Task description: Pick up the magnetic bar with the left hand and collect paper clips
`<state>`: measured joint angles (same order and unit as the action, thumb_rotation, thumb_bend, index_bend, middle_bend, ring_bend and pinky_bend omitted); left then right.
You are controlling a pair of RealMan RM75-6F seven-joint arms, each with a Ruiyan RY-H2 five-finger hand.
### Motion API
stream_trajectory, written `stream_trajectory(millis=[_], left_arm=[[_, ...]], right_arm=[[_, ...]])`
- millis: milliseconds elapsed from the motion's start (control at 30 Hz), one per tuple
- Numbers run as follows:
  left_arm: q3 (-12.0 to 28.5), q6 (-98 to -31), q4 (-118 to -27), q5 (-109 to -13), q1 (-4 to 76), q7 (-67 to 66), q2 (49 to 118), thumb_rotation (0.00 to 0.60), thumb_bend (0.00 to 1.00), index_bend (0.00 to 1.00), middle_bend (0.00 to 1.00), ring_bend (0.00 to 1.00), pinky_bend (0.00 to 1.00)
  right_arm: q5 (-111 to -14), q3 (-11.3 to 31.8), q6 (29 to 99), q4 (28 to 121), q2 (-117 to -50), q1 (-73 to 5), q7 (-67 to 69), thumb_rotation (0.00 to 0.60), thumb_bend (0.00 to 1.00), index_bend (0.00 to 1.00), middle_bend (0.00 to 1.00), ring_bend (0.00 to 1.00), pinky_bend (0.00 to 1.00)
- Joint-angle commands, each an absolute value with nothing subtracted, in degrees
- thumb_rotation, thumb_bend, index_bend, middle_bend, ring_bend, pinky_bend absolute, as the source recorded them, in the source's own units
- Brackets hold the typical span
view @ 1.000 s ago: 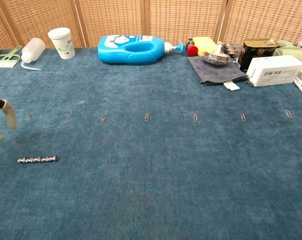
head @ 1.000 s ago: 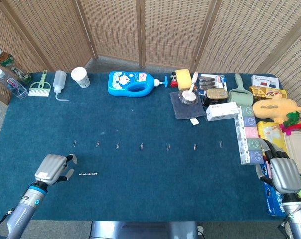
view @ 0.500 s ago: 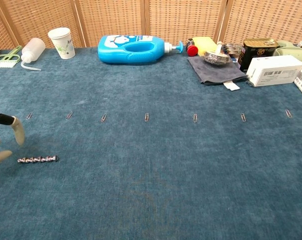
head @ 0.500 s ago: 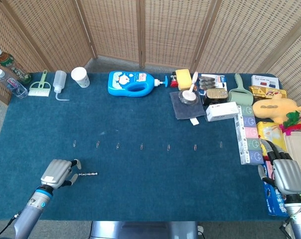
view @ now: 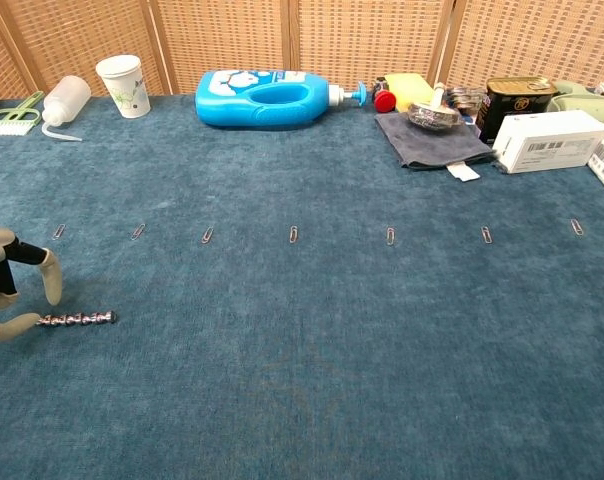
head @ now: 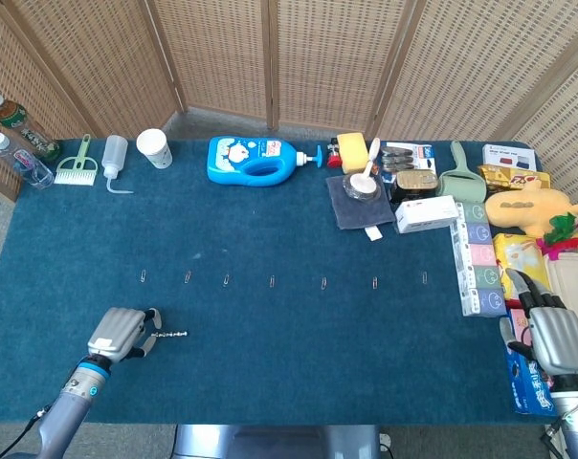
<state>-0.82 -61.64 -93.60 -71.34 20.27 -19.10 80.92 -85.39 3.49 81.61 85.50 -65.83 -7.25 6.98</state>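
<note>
The magnetic bar [head: 172, 335] [view: 79, 319], a short chain of shiny beads, lies flat on the blue cloth near the front left. My left hand [head: 120, 333] [view: 10, 290] is at its left end, fingers apart on either side of that end, one fingertip touching it. Several paper clips lie in a row across the middle, from the leftmost clip [head: 143, 276] [view: 59, 231] to the rightmost clip [head: 424, 278] [view: 577, 227]. My right hand [head: 555, 336] hangs at the table's right edge, holding nothing, fingers loosely apart.
At the back are a blue detergent bottle [head: 254, 159], a paper cup [head: 155, 147], a squeeze bottle [head: 116, 156] and a small brush [head: 77, 168]. A grey cloth [head: 360, 202], a white box [head: 428, 213] and stacked packages [head: 480, 263] crowd the right side.
My left hand has moved right and down toward the bar, from well to its left until its fingers reach the bar's left end. The bar and clips have not moved.
</note>
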Motion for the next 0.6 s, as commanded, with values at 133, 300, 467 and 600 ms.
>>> stream_trajectory(millis=[133,300,467,600], left_arm=[[-0.95,-61.42,-93.56,-70.76,20.43,-19.67,81.09,0.6,0.37,0.44,1.0,1.0,1.0],[-0.81,-61.19,-93.41,-70.04,20.68,-20.08,81.43,0.6,0.37,0.44,1.0,1.0,1.0],[-0.62,-60.62,-93.19,-69.1,21.08,-20.38,81.94,0.6,0.37,0.44,1.0,1.0,1.0],[-0.57,-60.48,-93.13,-68.87,21.3,-20.51,82.25,0.6,0.37,0.44,1.0,1.0,1.0]], right_arm=[[-85.38,3.53,81.89,85.24,-65.86,-7.02,7.37,0.6,0.5,0.01,0.15,0.15,0.25],[-85.41,3.56,82.1,85.07,-65.81,-6.85,7.68,0.6,0.5,0.0,0.15,0.15,0.25],[-85.29,3.59,82.18,84.81,-65.82,-6.66,8.01,0.6,0.5,0.0,0.15,0.15,0.25],[-85.22,3.63,82.25,84.74,-65.8,-6.55,8.13,0.6,0.5,0.0,0.15,0.15,0.25]])
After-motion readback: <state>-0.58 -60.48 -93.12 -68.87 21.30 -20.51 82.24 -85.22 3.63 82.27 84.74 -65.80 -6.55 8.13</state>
